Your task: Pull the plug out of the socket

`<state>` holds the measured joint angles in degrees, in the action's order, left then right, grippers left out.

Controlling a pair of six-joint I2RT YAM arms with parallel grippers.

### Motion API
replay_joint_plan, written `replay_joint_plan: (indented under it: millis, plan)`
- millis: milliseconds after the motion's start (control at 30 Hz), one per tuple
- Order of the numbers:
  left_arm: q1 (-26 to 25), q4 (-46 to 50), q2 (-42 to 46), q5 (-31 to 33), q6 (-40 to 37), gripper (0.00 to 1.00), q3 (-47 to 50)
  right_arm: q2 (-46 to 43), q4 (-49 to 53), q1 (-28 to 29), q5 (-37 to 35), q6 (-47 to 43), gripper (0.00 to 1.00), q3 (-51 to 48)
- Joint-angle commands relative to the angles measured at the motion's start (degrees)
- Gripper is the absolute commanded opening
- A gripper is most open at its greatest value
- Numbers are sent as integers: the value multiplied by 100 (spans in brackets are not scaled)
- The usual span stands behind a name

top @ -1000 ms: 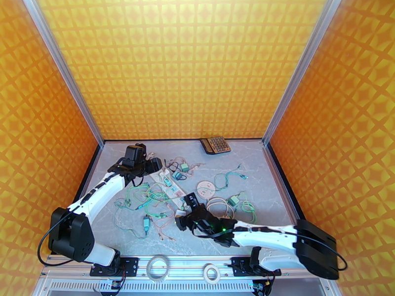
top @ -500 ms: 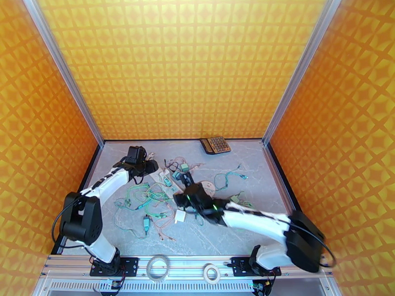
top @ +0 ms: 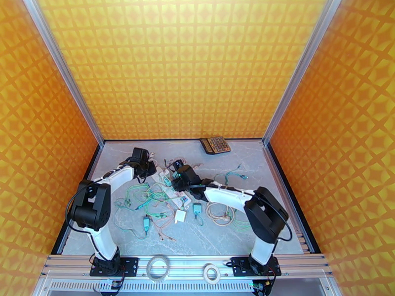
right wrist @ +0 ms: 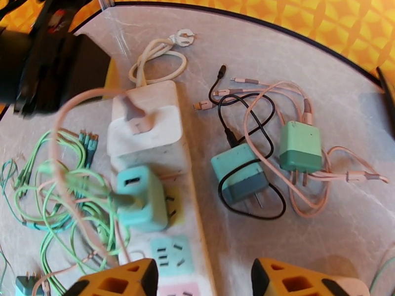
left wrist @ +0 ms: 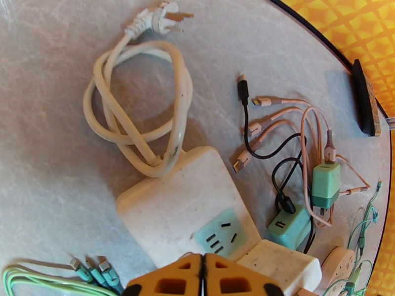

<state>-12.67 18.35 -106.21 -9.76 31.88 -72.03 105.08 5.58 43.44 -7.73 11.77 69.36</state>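
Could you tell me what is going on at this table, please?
Two arms are working on a white power strip lying among loose cables. The left gripper is shut, its tips down at the strip near its cord end, perhaps to steady it. The right gripper hovers open over the strip, facing a teal charger and a white charger plugged into it. Neither is out yet.

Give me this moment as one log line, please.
left tool shut at power strip | right tool open above it | white charger on strip
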Motion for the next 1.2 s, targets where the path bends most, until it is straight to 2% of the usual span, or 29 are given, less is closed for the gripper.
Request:
replay_joint_plan:
  millis: [0,133,233,400,567,1167]
  plan:
    - [27,-148,-173,-219,41,8,-143,259,5,-54,443,109,53,286]
    - [20,-131,-297,-255,58,8,-122,404,-1,-64,592,63,52,415]
    - [24,-88,-356,-259,62,8,-122,444,14,-66,987,31,48,468]
    - [23,-35,-501,-263,101,8,-158,493,33,-42,1286,77,48,538]
    - [9,-62,-489,-286,117,8,-115,676,229,-29,1154,57,49,799]
    - [-23,-8,-434,-299,84,8,-120,1501,724,-29,961,0,40,1633]
